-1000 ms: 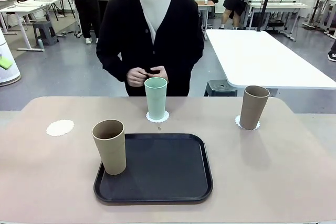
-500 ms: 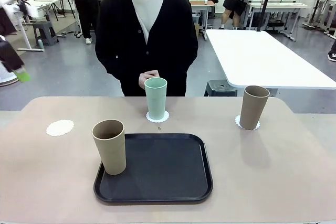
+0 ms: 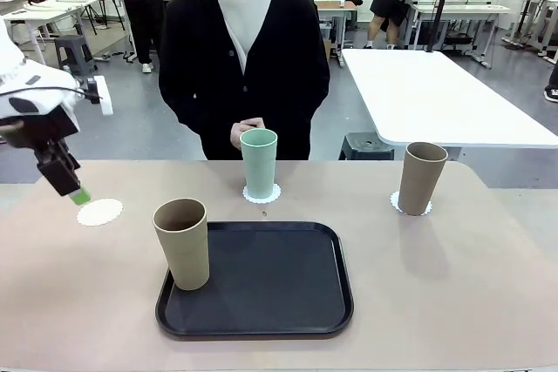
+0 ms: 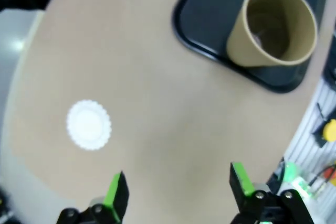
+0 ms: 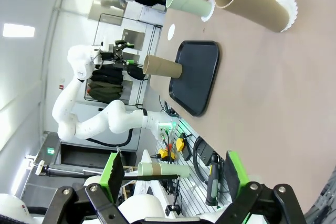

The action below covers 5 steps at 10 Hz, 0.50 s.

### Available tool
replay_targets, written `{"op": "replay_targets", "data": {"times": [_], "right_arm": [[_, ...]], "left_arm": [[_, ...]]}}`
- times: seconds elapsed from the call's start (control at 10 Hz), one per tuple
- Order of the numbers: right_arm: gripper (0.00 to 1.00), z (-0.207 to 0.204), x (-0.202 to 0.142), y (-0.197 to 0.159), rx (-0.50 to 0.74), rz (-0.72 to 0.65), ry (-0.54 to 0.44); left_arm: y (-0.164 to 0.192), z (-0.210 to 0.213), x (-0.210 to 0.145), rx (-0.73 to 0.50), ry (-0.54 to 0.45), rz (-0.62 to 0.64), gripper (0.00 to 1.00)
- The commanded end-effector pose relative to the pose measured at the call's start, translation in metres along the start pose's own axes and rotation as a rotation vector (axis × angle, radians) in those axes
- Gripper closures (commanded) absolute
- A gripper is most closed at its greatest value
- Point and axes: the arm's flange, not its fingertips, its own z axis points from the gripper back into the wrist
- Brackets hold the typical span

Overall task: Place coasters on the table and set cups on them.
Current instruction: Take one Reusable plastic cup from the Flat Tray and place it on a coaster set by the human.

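On the beige table (image 3: 453, 294) a mint green cup (image 3: 259, 163) stands on a coaster (image 3: 261, 195) at the far middle. A tan cup (image 3: 421, 177) stands on a coaster (image 3: 410, 207) at the right. Another tan cup (image 3: 183, 243) stands on the black tray's (image 3: 279, 289) left edge. A bare coaster (image 3: 99, 212) lies at the left. My left gripper (image 3: 74, 191) hangs open just above and left of it. In the left wrist view the gripper (image 4: 178, 187) is open over bare table, with the coaster (image 4: 88, 124) to the left and the tan cup (image 4: 273, 24) farther off. My right gripper (image 5: 173, 174) is open, off the table's edge.
A person (image 3: 248, 58) stands at the far side with hands (image 3: 248, 131) clasped just behind the mint cup. A white table (image 3: 436, 93) stands behind at the right. The tray's middle and right are bare.
My left arm has come in from the left and dropped toward the bare coaster. The person's hands have settled together. Cups and coasters have not moved.
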Motion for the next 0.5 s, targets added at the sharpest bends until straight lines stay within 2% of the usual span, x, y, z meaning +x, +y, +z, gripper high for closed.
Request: {"op": "replay_targets", "data": {"times": [0.0, 0.1, 0.4], "right_arm": [[0.00, 0.001, -0.002, 0.001, -0.007, -0.001, 0.010], [0.00, 0.001, -0.002, 0.001, -0.007, -0.001, 0.010], [0.00, 0.001, -0.002, 0.001, -0.007, -0.001, 0.010]], "left_arm": [[0.015, -0.001, -0.011, -0.057, -0.034, -0.012, 0.00], [0.000, 0.000, 0.000, 0.000, 0.000, 0.000, 0.00], [0.000, 0.000, 0.000, 0.000, 0.000, 0.000, 0.00]]}}
